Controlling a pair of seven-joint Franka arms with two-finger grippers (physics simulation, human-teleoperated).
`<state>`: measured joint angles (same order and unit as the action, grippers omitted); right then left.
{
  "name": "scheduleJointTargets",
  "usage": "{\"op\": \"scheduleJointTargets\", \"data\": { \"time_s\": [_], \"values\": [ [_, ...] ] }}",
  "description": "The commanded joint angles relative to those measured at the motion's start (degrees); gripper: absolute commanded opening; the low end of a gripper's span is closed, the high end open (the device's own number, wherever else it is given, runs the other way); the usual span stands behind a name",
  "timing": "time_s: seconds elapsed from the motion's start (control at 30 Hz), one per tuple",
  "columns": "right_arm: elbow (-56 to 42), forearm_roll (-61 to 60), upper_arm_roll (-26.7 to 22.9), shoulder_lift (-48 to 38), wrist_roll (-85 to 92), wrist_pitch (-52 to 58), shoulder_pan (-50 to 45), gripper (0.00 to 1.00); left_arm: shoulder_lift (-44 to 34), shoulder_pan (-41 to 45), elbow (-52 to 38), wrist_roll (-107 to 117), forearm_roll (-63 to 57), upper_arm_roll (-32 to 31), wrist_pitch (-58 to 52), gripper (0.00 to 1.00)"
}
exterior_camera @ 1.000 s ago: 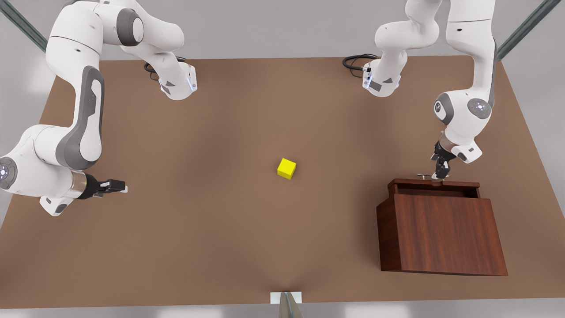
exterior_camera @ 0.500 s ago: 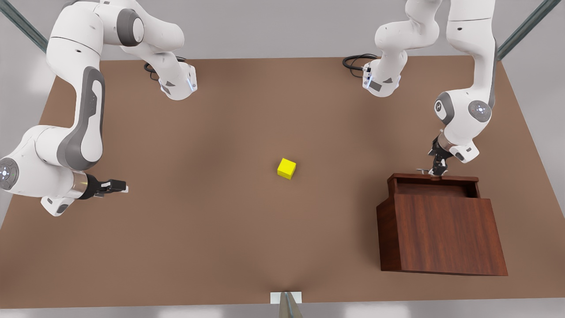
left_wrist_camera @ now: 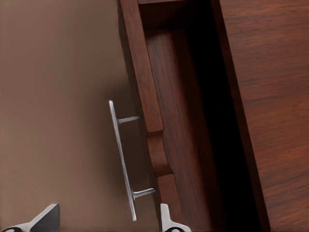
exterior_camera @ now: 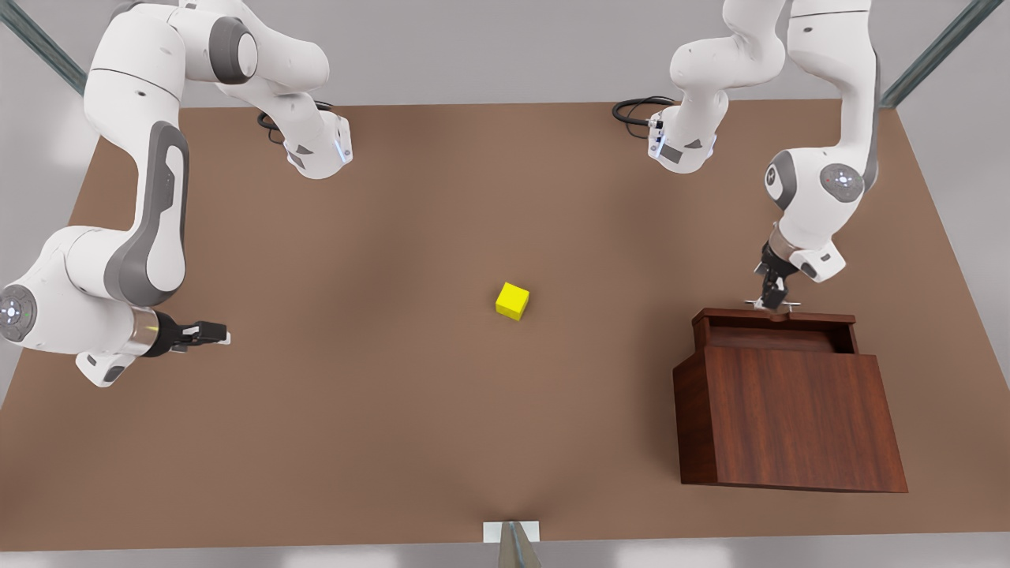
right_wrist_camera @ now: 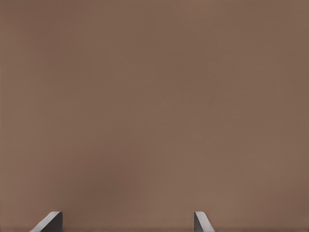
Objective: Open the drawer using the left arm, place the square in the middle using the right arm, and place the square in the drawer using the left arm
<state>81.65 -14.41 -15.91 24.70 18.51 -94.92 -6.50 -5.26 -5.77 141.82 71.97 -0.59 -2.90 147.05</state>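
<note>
Currently the left tool (exterior_camera: 772, 303) hovers just above the handle (exterior_camera: 772, 304) of the pulled-out drawer (exterior_camera: 777, 333), fingers spread. Right tool (exterior_camera: 221, 337), fingers apart, waits well apart from the square (exterior_camera: 512, 300) resting mid-desk (exterior_camera: 394, 410).

One square (exterior_camera: 512, 300), one drawer (exterior_camera: 773, 330), seemingly open.

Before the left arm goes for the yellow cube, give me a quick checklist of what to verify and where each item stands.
1. Drawer pulled out: ok, cavity exposed.
2. Left gripper released from handle: ok, fingers spread either side of the bar, lifted clear.
3. Square at mid-table: ok, sitting free.
4. Right gripper out of the way: ok, open, waiting at the front view's left.
5. Drawer depth enough for the square: cannot tell.
</note>
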Motion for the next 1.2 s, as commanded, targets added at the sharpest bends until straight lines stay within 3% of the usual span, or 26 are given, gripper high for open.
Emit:
{"op": "scheduleJointTargets", "data": {
  "time_s": [0.0,0.33,0.9,1.03,1.1,1.13,1.17],
  "values": [
    [0.00,0.00,0.00,0.00,0.04,0.00,0.00,1.00,-0.01,-0.12,0.12,0.02,-0.29,0.00,0.16,1.00],
    [0.09,0.00,0.00,0.00,0.04,0.00,0.00,1.00,0.87,-0.12,3.64,0.19,0.33,0.00,6.32,1.00],
    [0.97,0.18,-0.18,-1.94,0.13,0.09,0.62,1.00,1.57,-0.12,3.73,1.25,0.33,-0.09,4.30,1.00],
    [1.14,0.18,-0.18,-1.94,0.21,0.09,0.62,1.00,-1.06,-0.12,3.73,3.62,0.42,-0.70,-2.47,1.00],
    [1.23,0.18,-0.18,-1.85,0.21,0.09,0.62,1.00,-3.61,-0.12,2.67,8.36,0.59,-5.53,-8.79,1.00],
    [1.23,0.18,-0.18,-1.85,0.21,0.09,0.62,1.00,-4.85,-0.12,-3.73,13.19,0.59,-8.95,-18.10,1.00],
    [1.23,0.18,-0.18,-1.85,0.21,0.09,0.62,1.00,-4.32,-0.12,-16.29,15.66,0.59,-11.51,-33.65,1.00]
  ]
}}
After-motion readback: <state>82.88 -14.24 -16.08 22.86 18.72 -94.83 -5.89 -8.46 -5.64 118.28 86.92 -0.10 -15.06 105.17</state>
